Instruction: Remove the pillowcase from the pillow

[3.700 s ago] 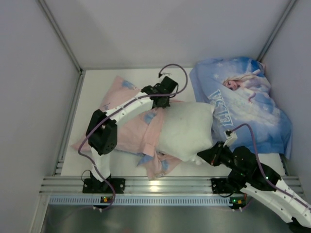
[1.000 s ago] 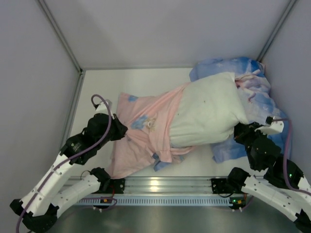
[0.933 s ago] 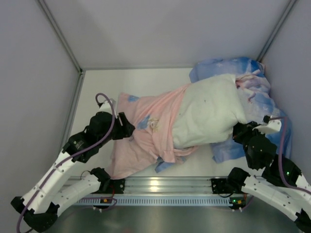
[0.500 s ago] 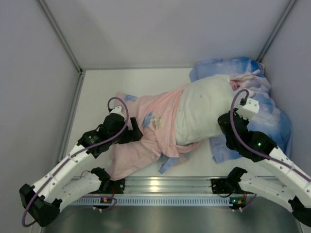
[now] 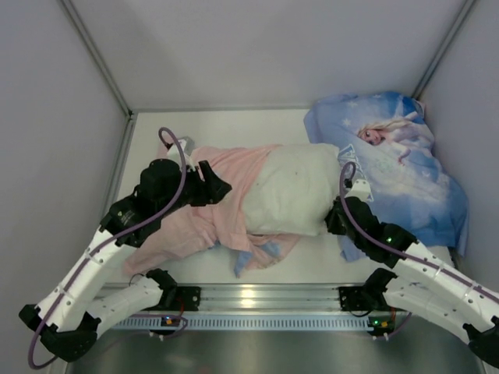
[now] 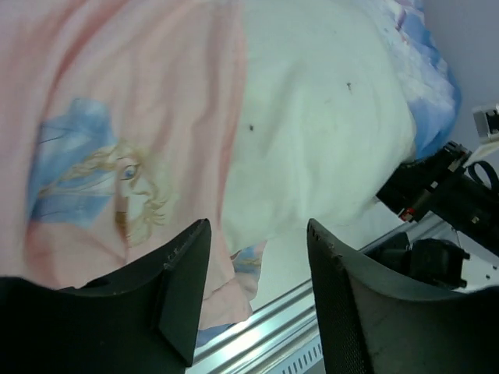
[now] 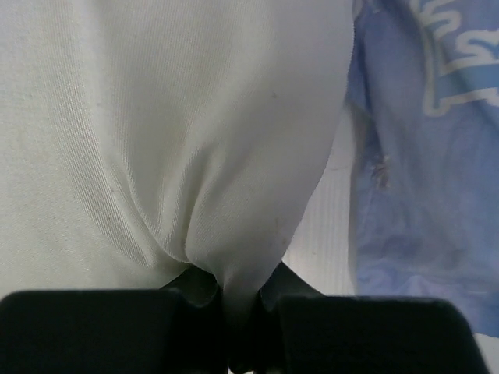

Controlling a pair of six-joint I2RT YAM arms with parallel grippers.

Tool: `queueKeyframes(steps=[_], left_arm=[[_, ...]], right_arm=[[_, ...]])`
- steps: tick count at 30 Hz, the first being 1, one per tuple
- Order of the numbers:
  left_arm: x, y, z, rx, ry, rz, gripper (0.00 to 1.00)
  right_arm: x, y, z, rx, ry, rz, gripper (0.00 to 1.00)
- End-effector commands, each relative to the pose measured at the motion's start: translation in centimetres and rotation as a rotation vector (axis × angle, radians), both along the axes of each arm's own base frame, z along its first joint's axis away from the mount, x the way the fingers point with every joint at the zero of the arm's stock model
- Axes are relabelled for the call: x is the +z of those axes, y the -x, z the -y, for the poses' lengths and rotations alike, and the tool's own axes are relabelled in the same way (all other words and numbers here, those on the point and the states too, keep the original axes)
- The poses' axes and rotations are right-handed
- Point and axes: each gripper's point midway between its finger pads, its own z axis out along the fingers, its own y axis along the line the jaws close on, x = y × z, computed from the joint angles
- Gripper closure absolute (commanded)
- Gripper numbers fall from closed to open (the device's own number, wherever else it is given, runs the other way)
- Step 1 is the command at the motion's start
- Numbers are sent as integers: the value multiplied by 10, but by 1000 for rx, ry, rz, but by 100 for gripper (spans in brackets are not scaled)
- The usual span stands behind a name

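Observation:
The pillow (image 5: 295,199) lies across the middle of the table, plain white, its left end still inside the pillowcase (image 5: 204,218). The pillowcase is turned pink side out, with bits of blue print, and trails in folds to the left and front. My right gripper (image 5: 334,221) is shut on the pillow's right end; in the right wrist view the white pillow (image 7: 179,117) bunches into the closed right gripper (image 7: 242,312). My left gripper (image 5: 221,187) hovers over the pillowcase (image 6: 117,156), and in its wrist view the left gripper (image 6: 257,296) is open with nothing between its fingers (image 6: 183,288).
A second pillow in blue Elsa print (image 5: 405,167) fills the back right corner, next to the right arm. The metal rail (image 5: 249,300) runs along the near edge. Grey walls close in the table on three sides.
The left gripper let go of the pillowcase, opened and moved up over it. The right arm pulled the pillow left, off the blue Elsa pillow.

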Motion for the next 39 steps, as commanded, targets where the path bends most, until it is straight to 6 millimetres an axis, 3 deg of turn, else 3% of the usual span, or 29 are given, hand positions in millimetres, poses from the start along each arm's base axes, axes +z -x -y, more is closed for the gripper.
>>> queueKeyframes(steps=[1,2,4,6,8,11,12,15,16,18,20,22,25,26,29,32,35,37,39], left_arm=[[-10,6,39,-188,64,-55,45],[-18,2,41,-183,57,-73,45],[-40,-14,44,-158,-3,-99,39],[-62,-32,40,-105,-90,-119,22],[-70,-50,27,-18,-173,-104,6],[-70,-78,24,40,-262,-73,1],[-53,-87,27,39,-269,-35,1],[-47,-104,31,45,-323,-18,1],[-32,-111,33,53,-321,12,1],[-31,-120,33,61,-363,24,1],[-22,-127,34,80,-384,48,1],[-16,-132,35,82,-405,72,1],[-22,-134,48,35,-495,104,1],[-28,-130,64,-8,-528,115,1],[-41,-127,79,-58,-643,147,1],[-50,-123,89,-105,-649,140,1],[-63,-127,94,-116,-674,125,1],[-66,-138,87,-53,-731,131,1],[-84,-148,88,-39,-796,112,1]], right_arm=[[23,-3,-41,126,-200,57,100],[12,2,-47,159,-212,38,100],[19,13,-77,308,-316,47,100],[1,30,-95,421,-342,7,100],[-15,38,-101,440,-348,-20,100],[-41,61,-114,485,-352,-77,100],[-48,76,-123,519,-357,-104,100],[-67,91,-130,526,-324,-126,100],[-71,105,-136,559,-315,-142,100],[-82,117,-139,566,-284,-162,100],[-86,122,-143,576,-288,-167,100],[-89,131,-146,590,-307,-179,100],[-83,135,-154,613,-341,-166,100],[-81,135,-156,617,-345,-160,100],[-73,134,-159,625,-353,-144,100],[-66,133,-158,624,-371,-128,100],[-60,133,-155,616,-386,-117,100],[-59,133,-153,610,-393,-118,100],[-53,133,-152,607,-414,-108,100]])
